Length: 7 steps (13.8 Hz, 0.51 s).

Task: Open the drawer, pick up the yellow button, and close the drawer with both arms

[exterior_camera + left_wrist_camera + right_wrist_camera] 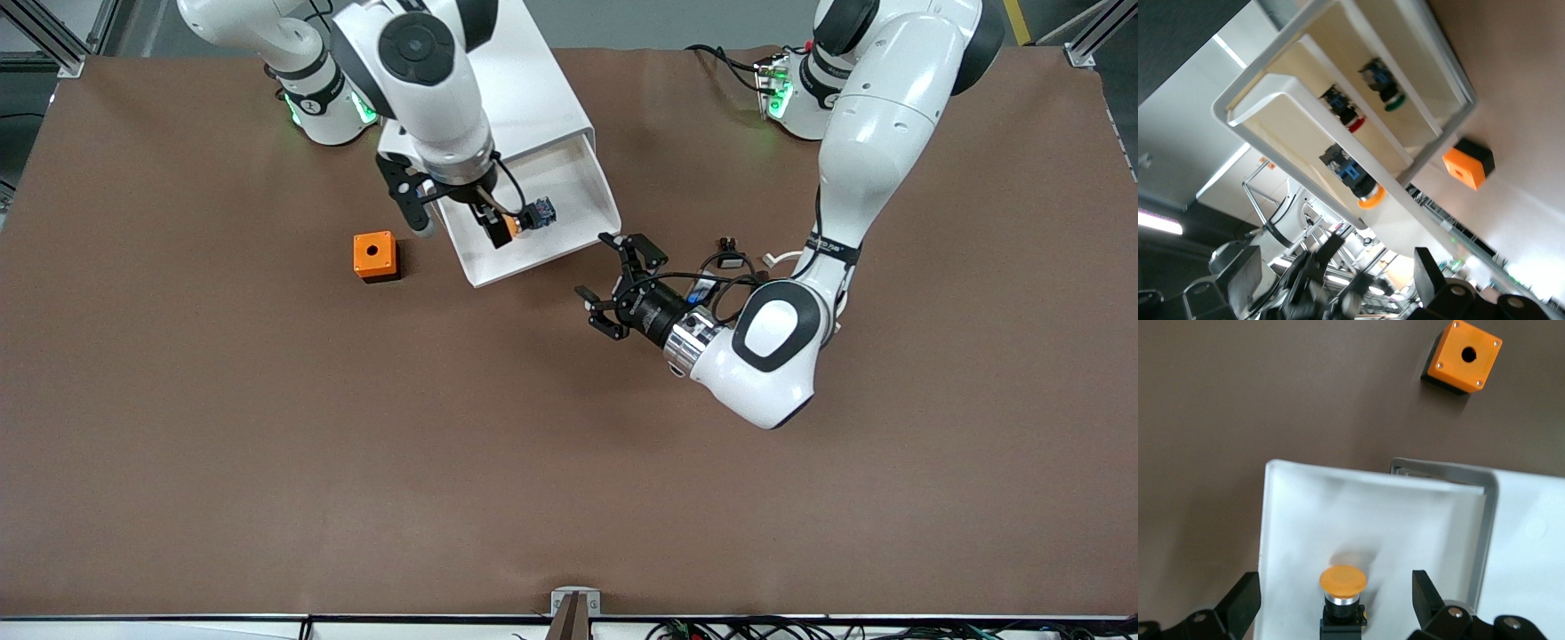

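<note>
So far the drawer [542,213] is pulled out of the white cabinet [533,80]; the opening step looks done. The button [524,220] lies inside the drawer on its floor, orange cap [1343,579] toward a side wall, not yet lifted. The right gripper [453,222] hangs over the drawer with its fingers apart, straddling the button without touching it. The left gripper [613,284] sits high over the table just beside the drawer's front corner, fingers spread and empty. Left to do, by my reading: pinch, lift out, push the drawer shut.

Materials: drawer is smooth, matte white plastic, a shallow tray with rounded corners. Button has a domed glossy cap, a metal collar and a boxy black body. Table is covered in dull brown sheet. An orange cube [374,256] with a round hole stands toward the right arm's end
</note>
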Each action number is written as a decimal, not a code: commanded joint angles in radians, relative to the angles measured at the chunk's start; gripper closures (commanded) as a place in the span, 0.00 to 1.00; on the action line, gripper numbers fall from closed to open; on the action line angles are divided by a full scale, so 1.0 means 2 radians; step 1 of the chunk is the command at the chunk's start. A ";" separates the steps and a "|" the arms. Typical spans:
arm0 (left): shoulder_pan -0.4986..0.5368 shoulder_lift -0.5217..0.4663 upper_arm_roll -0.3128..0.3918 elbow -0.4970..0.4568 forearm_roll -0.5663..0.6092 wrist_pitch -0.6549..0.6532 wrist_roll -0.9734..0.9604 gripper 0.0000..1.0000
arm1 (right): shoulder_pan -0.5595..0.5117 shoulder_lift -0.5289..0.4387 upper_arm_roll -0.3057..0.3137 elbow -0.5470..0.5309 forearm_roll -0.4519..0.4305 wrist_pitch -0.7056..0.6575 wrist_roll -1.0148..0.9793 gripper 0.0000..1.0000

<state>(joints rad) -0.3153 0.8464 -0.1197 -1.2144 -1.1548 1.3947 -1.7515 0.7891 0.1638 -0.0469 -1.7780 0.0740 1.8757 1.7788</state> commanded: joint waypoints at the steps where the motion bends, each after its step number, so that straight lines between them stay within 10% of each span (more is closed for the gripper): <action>1: -0.006 -0.009 0.022 0.012 -0.006 0.003 0.082 0.00 | 0.024 0.018 -0.006 0.006 -0.003 0.005 0.023 0.00; 7: -0.012 -0.040 0.030 0.014 0.079 0.044 0.245 0.00 | 0.046 0.053 -0.007 0.006 -0.006 0.044 0.040 0.00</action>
<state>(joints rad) -0.3238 0.8006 -0.0758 -1.1780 -1.0507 1.4454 -1.3426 0.8641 0.2488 -0.0483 -1.7776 0.0737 1.9533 1.8358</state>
